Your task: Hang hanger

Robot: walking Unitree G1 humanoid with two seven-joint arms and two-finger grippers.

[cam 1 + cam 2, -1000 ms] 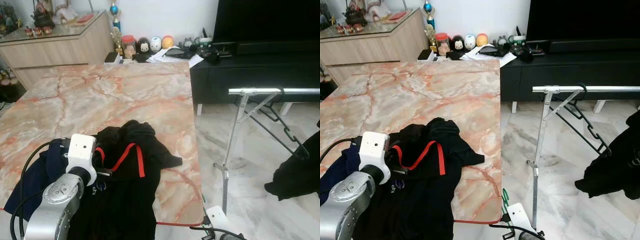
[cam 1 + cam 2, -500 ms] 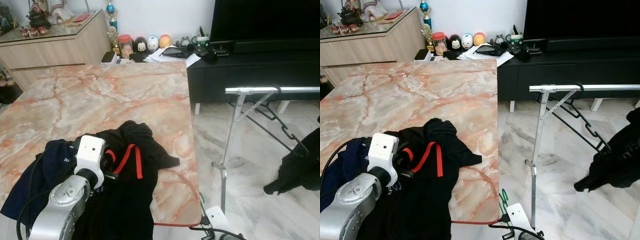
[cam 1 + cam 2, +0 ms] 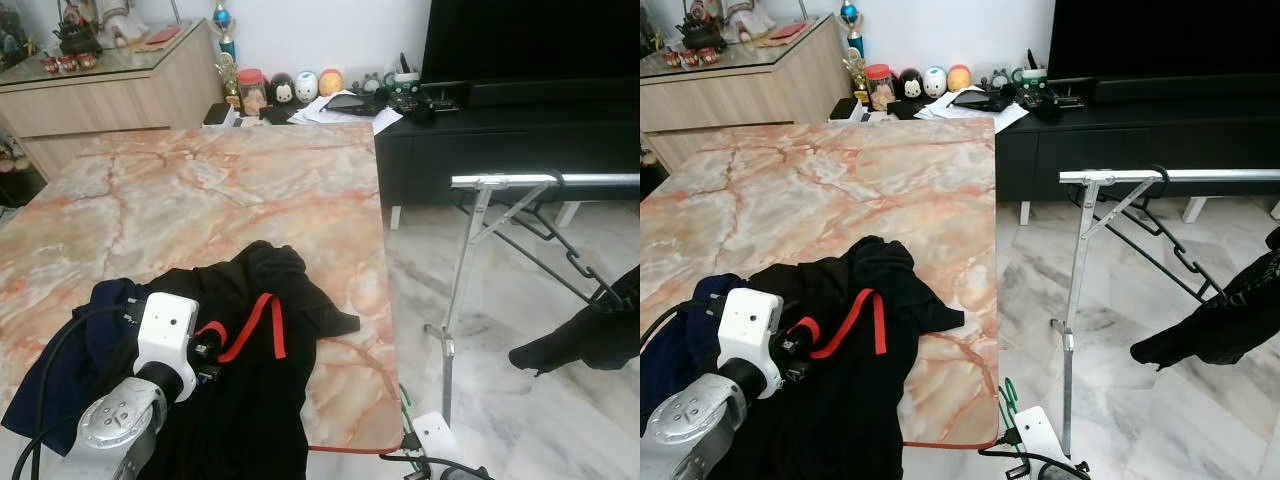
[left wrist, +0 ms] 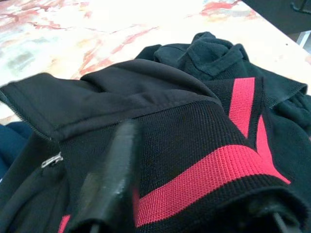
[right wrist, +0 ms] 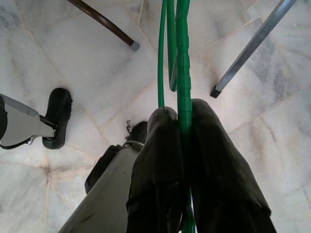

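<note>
A green hanger [image 5: 182,58] hangs low at my right side, and my right gripper [image 5: 184,126] is shut on its thin bars, over the marble floor. A bit of that green hanger [image 3: 1008,395] peeps out below the table's edge. My left gripper [image 4: 194,208] is at the black garment with the red stripe [image 3: 255,325], on the near part of the marble table [image 3: 220,190]. The ribbed hem is spread loosely across its fingers [image 4: 114,174]. A silver clothes rack [image 3: 500,182] stands to the right, with a black hanger [image 3: 565,255] hooked on its rail.
A navy garment [image 3: 60,370] lies under the black one at the table's near left corner. A dark cloth [image 3: 590,345] hangs at the far right near the rack. A black TV cabinet [image 3: 500,130] and a wooden sideboard [image 3: 110,100] stand behind.
My left gripper has drawn back toward me, and the red-striped hem came with it. The dark cloth at the right has shifted slightly left.
</note>
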